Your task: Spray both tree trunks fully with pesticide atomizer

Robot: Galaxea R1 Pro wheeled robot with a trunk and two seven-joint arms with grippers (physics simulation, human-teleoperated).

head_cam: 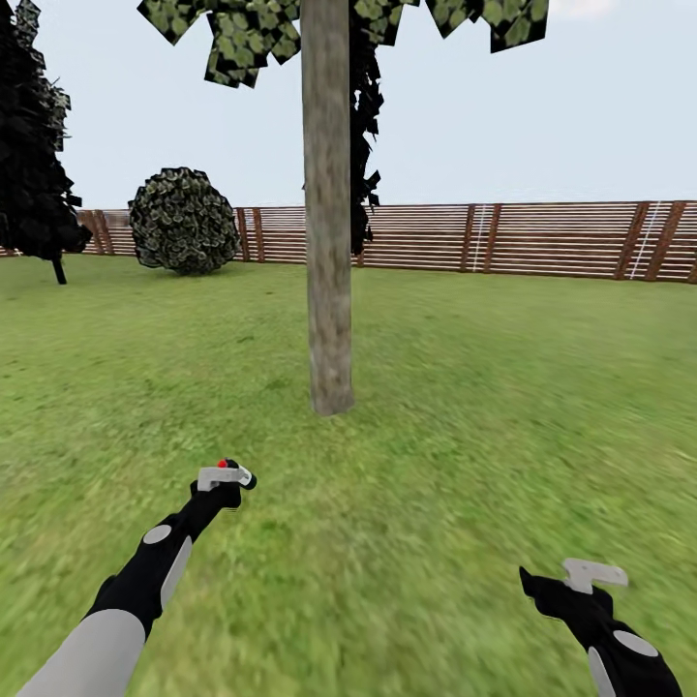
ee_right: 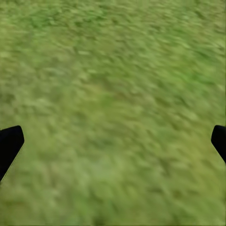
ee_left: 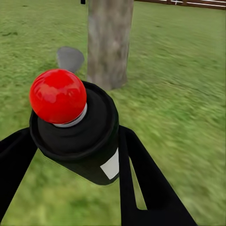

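My left gripper is shut on the pesticide atomizer, a small dark sprayer whose red tip faces the tree. In the left wrist view the atomizer sits between the black fingers, its red tip toward the trunk. The tree trunk, thick and mottled grey-brown, stands on the grass straight ahead, a short way beyond the left gripper. Its leafy crown spreads at the top of the head view. My right gripper hangs open low at the right, over bare grass.
A brown slat fence runs across the back of the lawn. A round dark bush stands by the fence at left, and a dark narrow tree at far left. Only grass lies beside the trunk.
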